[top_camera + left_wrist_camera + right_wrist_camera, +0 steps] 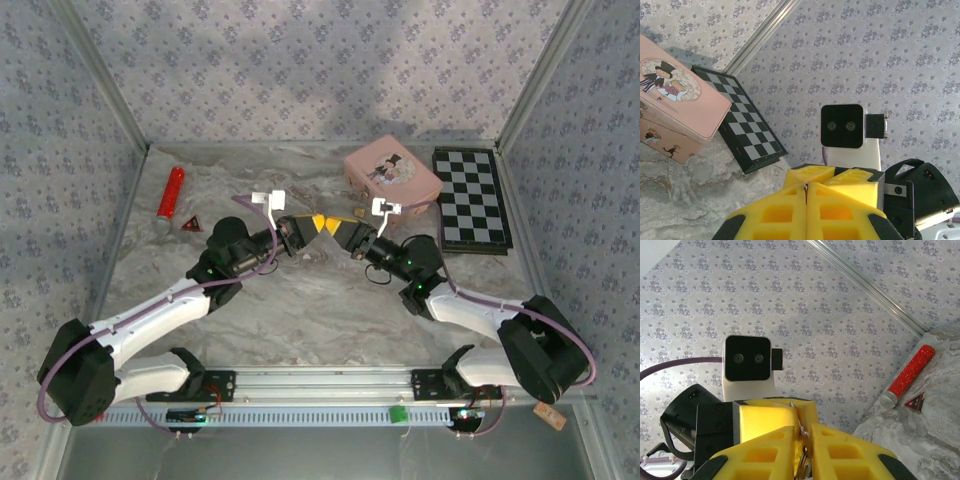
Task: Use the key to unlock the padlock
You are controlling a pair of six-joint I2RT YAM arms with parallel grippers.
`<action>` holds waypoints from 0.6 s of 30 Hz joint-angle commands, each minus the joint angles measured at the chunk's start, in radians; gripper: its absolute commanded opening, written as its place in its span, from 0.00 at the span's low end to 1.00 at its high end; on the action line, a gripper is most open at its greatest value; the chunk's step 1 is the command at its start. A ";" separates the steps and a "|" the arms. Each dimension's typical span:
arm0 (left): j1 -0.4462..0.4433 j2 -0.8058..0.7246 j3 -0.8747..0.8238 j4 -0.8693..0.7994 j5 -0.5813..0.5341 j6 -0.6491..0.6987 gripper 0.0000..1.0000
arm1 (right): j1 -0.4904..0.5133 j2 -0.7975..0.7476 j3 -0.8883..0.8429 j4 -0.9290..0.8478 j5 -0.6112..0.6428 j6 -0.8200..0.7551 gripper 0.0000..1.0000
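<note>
Ribbed yellow foam fingers of the right gripper (802,432) are set nearly together on a thin silvery metal piece (803,460). Those of the left gripper (806,187) are pressed flat together, closed. From above, a tiny brass glint, apparently the padlock (357,212), is seen just beside the rounded pink tin (392,176).

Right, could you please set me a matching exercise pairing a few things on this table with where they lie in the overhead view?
Things:
1 pink box
2 chessboard
3 red glitter stick
4 small red triangle

Places:
A far right edge of the table
B far left, lying slanted
C just right of the stick's near end
D far side, just left of the chessboard

Pairs: 1-D, 2-A, 3-B, 4-C.
</note>
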 commanded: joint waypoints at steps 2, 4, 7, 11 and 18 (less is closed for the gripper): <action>-0.006 -0.006 0.035 0.007 0.010 -0.003 0.00 | 0.000 0.008 0.048 0.033 -0.048 0.005 0.15; -0.007 -0.002 0.035 0.010 0.012 -0.006 0.00 | 0.000 0.009 0.053 0.030 -0.058 0.006 0.14; -0.007 0.001 0.032 0.016 0.014 -0.005 0.00 | 0.001 0.014 0.061 0.034 -0.078 0.008 0.10; -0.007 0.003 0.029 0.011 0.009 0.009 0.00 | -0.005 0.011 0.071 0.028 -0.089 0.019 0.00; 0.040 -0.089 0.055 -0.233 -0.073 0.185 0.46 | -0.087 -0.068 0.027 -0.153 -0.075 -0.007 0.00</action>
